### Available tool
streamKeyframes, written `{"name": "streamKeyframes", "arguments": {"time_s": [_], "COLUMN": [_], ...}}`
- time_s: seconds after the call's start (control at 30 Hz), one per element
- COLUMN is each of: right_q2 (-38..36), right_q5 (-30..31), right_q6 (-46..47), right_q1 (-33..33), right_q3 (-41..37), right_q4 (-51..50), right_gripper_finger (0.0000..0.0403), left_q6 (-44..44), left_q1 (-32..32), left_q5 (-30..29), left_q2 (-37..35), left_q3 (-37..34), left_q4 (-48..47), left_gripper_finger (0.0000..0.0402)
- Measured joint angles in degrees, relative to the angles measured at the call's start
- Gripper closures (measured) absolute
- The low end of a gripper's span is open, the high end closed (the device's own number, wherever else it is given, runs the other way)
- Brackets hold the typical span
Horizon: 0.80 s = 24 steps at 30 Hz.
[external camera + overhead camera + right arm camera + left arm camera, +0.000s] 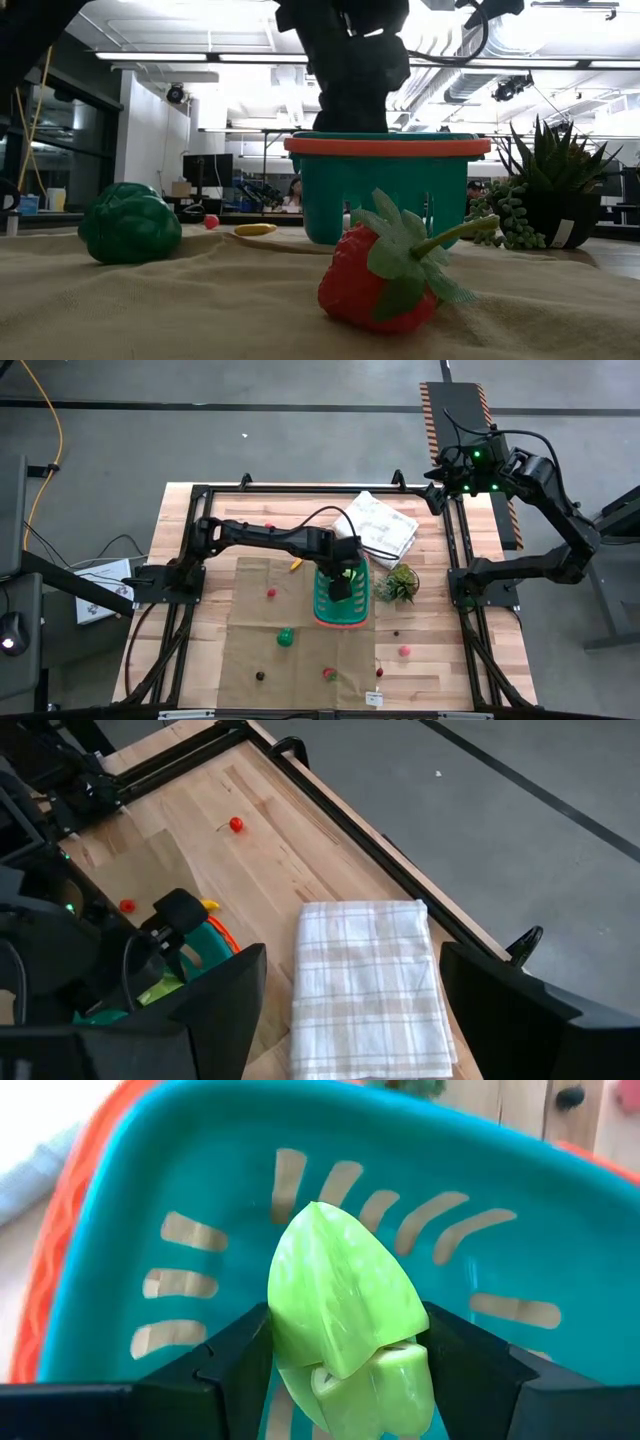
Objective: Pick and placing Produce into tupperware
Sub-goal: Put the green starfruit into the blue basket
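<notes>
- Left gripper point(345, 1370): fingers pinching a pale green leafy produce piece point(345, 1315), held over the open mouth of the teal basket point(340, 605).
- Key relation: the basket floor lies directly beyond the held piece, whose long axis runs out from the fingers toward the slotted wall; judged ready for release.
- Right gripper point(350, 1010): fingers spread wide, empty, parked high beyond the surface's far right corner, angled toward the folded cloth point(370, 985).
- Remaining produce on the surface: strawberry point(385, 265), dark green piece point(130, 225); the left arm is nearer to both.
</notes>
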Motion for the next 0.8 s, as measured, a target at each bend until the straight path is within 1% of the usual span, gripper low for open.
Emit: {"name": "streamKeyframes", "arguments": {"time_s": [0.23, 0.8], "right_q2": [0.00, 0.02], "right_q5": [0.00, 0.04], "right_q6": [0.21, 0.23], "right_q1": [0.00, 0.00], "right_q3": [0.00, 0.00], "right_q4": [0.02, 0.02], "right_gripper_finger": [0.0114, 0.0114], "left_q6": [1.52, 6.47], "left_q1": [0.99, 0.94], "left_q5": [0.57, 1.27], "left_q2": [0.00, 0.00], "left_q3": [0.00, 0.00], "left_q4": [-0.04, 0.05], "left_gripper_finger": [0.0186, 0.0186]}}
